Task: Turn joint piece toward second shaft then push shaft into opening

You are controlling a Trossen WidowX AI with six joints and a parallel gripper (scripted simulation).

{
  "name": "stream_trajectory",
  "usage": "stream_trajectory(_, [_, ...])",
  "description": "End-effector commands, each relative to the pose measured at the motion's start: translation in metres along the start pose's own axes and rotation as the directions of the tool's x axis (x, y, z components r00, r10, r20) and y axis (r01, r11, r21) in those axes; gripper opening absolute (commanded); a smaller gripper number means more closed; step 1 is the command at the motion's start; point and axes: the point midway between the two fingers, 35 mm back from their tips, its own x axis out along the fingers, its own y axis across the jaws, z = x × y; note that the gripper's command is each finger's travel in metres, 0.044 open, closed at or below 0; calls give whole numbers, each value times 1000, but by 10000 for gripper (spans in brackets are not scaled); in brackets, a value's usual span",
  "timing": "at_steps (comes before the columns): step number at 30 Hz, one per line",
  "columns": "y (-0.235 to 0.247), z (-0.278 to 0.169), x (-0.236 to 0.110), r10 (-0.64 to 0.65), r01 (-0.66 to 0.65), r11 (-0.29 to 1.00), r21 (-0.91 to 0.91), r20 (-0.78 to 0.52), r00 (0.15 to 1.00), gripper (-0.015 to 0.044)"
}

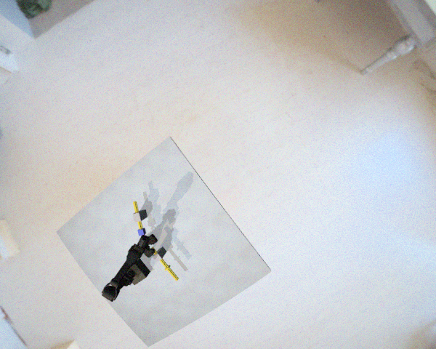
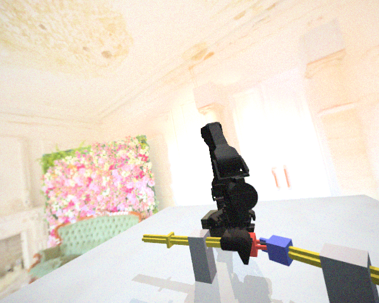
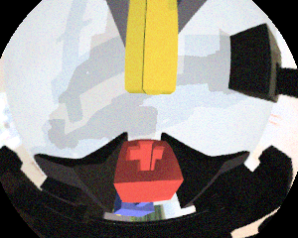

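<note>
Gripper (image 2: 245, 249) position: above the table at shaft height, between the 2 grey blocks, closed on the red joint piece (image 2: 254, 244). The jaws stand partly apart with the red piece clamped between them; they are not fully closed. In the wrist view the red joint piece (image 3: 148, 173) sits centred between the 2 dark fingers, its cross-shaped opening facing toward the end of the second shaft (image 3: 151, 39).

Fixed side: a blue piece (image 2: 278, 249) adjoins the red joint piece on the right in the exterior view, and the fixed yellow shaft (image 2: 304, 255) runs from it through the nearer grey block (image 2: 346, 274).

Sliding side: the second shaft (image 2: 170, 240), yellow with a small cross collar near its far end, passes through the farther grey block (image 2: 201, 259). Its near end lies behind the gripper in the exterior view; in the wrist view a gap of table surface separates the shaft tip from the red piece.

Top view: the arm (image 1: 130, 265) reaches over the grey table (image 1: 218, 240), with the blue piece (image 1: 141, 232) just beyond the gripper and the 2 shafts meeting at a shallow angle.

Containers: none appear on the table. Markings: no readable writing or brand shows on any part.

Background: a flower wall (image 2: 98, 176) and a green sofa (image 2: 91, 233) stand behind the table.
</note>
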Motion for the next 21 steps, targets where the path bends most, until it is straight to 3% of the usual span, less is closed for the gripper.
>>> stream_trajectory(1, [0, 0, 0, 0, 0, 1000, 1, 1, 1000, 0])
stream_trajectory(4, [0, 0, 0, 0, 0, 1000, 1, 1, 1000, 0])
stream_trajectory(9, [0, 0, 0, 0, 0, 1000, 1, 1, 1000, 131])
stream_trajectory(12, [0, 0, 0, 0, 0, 1000, 1, 1, 1000, 147])
stream_trajectory(21, [0, 0, 0, 0, 0, 1000, 1, 1, 1000, 383])
